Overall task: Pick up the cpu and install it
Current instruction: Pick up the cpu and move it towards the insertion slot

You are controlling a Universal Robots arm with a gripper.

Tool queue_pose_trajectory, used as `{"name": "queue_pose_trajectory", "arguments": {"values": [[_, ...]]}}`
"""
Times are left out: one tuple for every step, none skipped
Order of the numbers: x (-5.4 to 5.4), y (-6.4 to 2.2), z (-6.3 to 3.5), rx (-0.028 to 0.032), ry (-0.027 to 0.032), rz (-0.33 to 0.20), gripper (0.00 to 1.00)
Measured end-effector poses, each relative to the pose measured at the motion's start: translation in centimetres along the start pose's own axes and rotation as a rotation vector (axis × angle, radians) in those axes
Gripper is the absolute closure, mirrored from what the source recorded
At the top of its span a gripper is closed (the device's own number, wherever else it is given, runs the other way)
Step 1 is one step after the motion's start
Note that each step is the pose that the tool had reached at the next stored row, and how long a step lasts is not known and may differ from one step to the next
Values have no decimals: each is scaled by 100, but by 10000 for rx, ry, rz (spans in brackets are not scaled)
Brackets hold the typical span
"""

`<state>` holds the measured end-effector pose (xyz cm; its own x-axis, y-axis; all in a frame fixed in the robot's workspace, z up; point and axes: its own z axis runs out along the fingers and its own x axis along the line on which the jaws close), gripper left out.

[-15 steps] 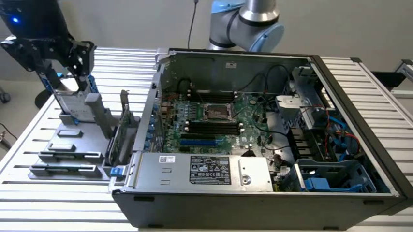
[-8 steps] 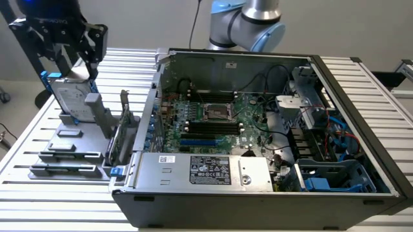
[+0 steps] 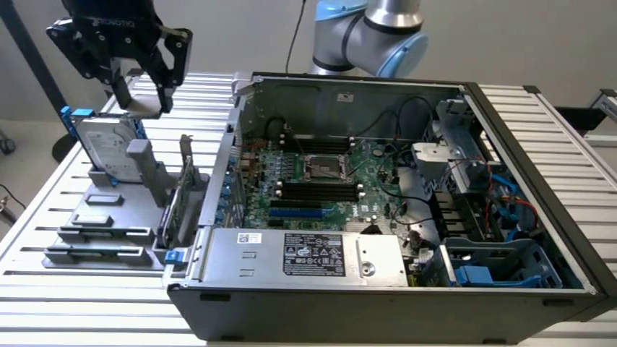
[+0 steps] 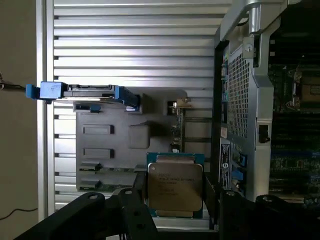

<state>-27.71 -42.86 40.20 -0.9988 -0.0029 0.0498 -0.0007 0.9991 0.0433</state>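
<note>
Claw [image 3: 144, 105]: jaws wide, closed on opp. edges of cpu [image 4: 175, 186], metal top facing wrist cam.
Cpu posn: raised clear above grey parts holder [image 3: 115, 217], at ext. view's left of PC case [image 3: 386, 311].
Holder contents: hard drive [image 3: 104, 144] in blue frame, upright.
Case: lid off, lying on bench [image 3: 58, 289]; motherboard [image 3: 371, 163] w/ socket [image 3: 326, 168] mid-board, memory slots [image 3: 318, 190] just beside it.
Arm [image 3: 371, 29]: behind case, claw pointing down.
</note>
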Motion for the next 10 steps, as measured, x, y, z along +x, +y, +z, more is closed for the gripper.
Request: {"name": "queue_pose_trajectory", "arguments": {"values": [[-49,5,-2,0,0,0,45],[-94,11,-4,0,0,0,45],[-139,18,-6,-1,-1,0,45],[-184,25,-9,1,1,0,45],[-230,33,-10,0,0,0,45],[-275,43,-12,0,0,1,45],[-320,53,-13,0,0,0,45],[-365,63,-15,1,2,1,45],[-410,73,-15,0,2,0,45],[-456,83,-16,0,4,1,45]]}}
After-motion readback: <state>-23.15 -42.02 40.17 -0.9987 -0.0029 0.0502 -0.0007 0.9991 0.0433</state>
